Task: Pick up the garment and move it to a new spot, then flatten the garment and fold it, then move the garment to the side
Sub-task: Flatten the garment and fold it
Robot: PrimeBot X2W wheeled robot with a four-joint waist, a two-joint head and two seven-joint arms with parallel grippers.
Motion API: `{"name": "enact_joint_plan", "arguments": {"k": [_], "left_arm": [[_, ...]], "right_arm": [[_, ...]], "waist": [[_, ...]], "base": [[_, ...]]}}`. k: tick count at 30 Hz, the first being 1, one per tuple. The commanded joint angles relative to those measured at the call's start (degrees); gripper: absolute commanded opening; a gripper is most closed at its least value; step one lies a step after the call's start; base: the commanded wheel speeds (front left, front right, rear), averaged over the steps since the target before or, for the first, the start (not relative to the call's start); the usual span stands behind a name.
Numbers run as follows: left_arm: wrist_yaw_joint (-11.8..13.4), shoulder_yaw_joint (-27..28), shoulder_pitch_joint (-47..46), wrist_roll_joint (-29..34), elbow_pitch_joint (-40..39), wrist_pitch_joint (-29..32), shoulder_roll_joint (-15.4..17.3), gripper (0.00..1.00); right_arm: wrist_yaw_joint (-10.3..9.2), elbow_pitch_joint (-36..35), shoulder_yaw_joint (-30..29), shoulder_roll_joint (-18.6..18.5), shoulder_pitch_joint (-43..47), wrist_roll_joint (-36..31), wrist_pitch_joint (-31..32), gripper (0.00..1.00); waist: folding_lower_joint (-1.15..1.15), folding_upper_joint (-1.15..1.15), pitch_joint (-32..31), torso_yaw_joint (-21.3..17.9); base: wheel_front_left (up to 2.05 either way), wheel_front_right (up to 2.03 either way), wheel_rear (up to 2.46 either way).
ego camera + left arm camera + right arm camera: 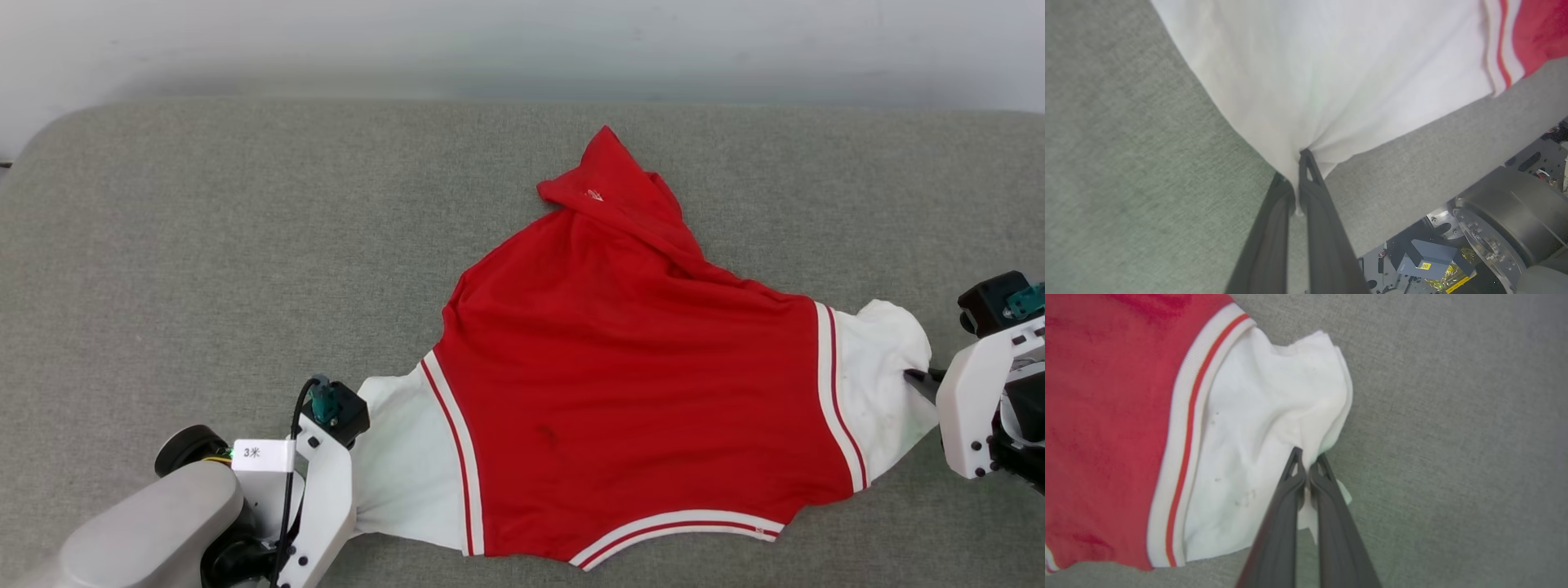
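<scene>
Jaws both clamp the garment [620, 367], tips partly buried in white cloth.

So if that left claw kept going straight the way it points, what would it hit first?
The left gripper is shut on the jersey, so it would likely push into its white side panel first.

— Entry one, garment [620, 359]: how many?
— One, red. Its white side panels [404, 465]: two, one toward the left edge of the worktop [204, 245], one toward the right edge.
— Worktops?
— One, grey fabric.
— End effectors?
— Two: left end effector [1294, 171], right end effector [1306, 461]. Dark fingers [1318, 212]: two on each, four in all.
— Labels?
— One white label [261, 454], on the left arm.
</scene>
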Motion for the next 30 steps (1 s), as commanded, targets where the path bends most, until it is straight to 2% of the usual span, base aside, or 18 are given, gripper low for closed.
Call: {"name": "enact_joint_plan", "arguments": {"k": [1,7,16,25,30], "left_arm": [[-0.24,-0.08,1.56,0.22,0.34,-1.59,-0.54,0.00],[0.55,4.52,0.87,-0.93,-3.09,-9.01,1.15,0.00],[2.85,10.91,-0.69,-1.96,-11.59,-17.75,3.52,0.00],[6.49,18.85,-6.53,-1.63,-21.25,-23.90,4.44,0.00],[6.99,22.05,-10.90,-0.82,-23.60,-25.37,4.68,0.00]], "right_arm": [[-0.08,-0.46,0.30,-0.12,-0.93,0.35,-0.74,0.00],[-0.08,-3.78,0.90,-1.99,0.10,-0.42,-3.63,0.00],[-0.08,-11.41,-3.16,-4.73,0.89,-1.69,-6.71,0.00],[-0.09,-22.18,-14.36,-5.33,-0.05,-2.82,-6.47,0.00],[-0.09,-27.56,-22.06,-4.88,-0.58,-3.37,-5.41,0.00]], "waist": [[0.00,0.00,-0.91,0.10],[0.00,0.00,-3.67,0.55],[0.00,0.00,-6.26,0.94],[0.00,0.00,-7.91,0.51],[0.00,0.00,-8.02,0.29]], "base": [[0.00,0.00,0.00],[0.00,0.00,0.00],[0.00,0.00,0.00],[0.00,0.00,0.00],[0.00,0.00,0.00]]}}
